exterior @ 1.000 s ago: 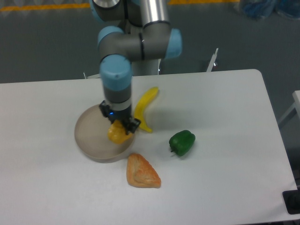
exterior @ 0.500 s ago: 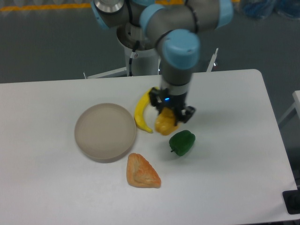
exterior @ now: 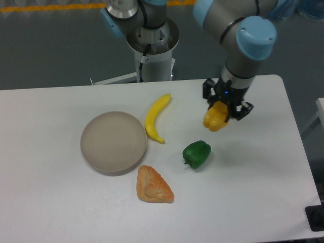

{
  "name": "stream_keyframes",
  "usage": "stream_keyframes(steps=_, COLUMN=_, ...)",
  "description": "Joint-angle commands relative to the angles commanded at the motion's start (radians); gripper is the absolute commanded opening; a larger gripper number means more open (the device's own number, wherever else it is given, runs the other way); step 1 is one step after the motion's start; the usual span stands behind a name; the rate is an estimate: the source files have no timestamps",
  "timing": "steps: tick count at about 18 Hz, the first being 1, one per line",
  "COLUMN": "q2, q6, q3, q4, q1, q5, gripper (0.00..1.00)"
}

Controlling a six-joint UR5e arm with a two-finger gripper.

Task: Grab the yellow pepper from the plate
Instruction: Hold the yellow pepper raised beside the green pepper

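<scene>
The yellow pepper [exterior: 214, 118] hangs in my gripper [exterior: 224, 110], which is shut on it, above the right part of the white table. It is up and to the right of the green pepper [exterior: 196, 153]. The plate [exterior: 114, 142], a round beige-grey dish, sits at the left of the table with nothing in it, far from the gripper.
A yellow banana [exterior: 155, 118] lies just right of the plate. An orange wedge of bread [exterior: 153, 186] lies below the plate's lower right rim. The arm's base [exterior: 152, 48] stands behind the table's far edge. The table's right edge [exterior: 296, 136] is near the gripper.
The gripper lifted the yellow pepper out of the plate and carried it right across the table, past the banana and green pepper. The plate now holds nothing.
</scene>
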Motion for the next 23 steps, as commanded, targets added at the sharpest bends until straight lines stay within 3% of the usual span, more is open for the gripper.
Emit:
stream_keyframes(steps=4, q2=-0.028, q6=0.165, q3=0.015, q4=0.000, q1=0.051, q5=0.037, gripper=0.13)
stream_keyframes(steps=8, q2=-0.034, q6=0.318, q3=0.017, q4=0.029, q1=0.054, q5=0.038, gripper=0.15)
stream_keyframes(steps=19, q2=-0.106, q6=0.301, q3=0.020, q4=0.133, q1=0.005, q5=0.034, gripper=0.14)
stream_keyframes(steps=23, q2=-0.112, q6=0.273, q3=0.018, q4=0.135, q1=-0.001, q5=0.034, gripper=0.14)
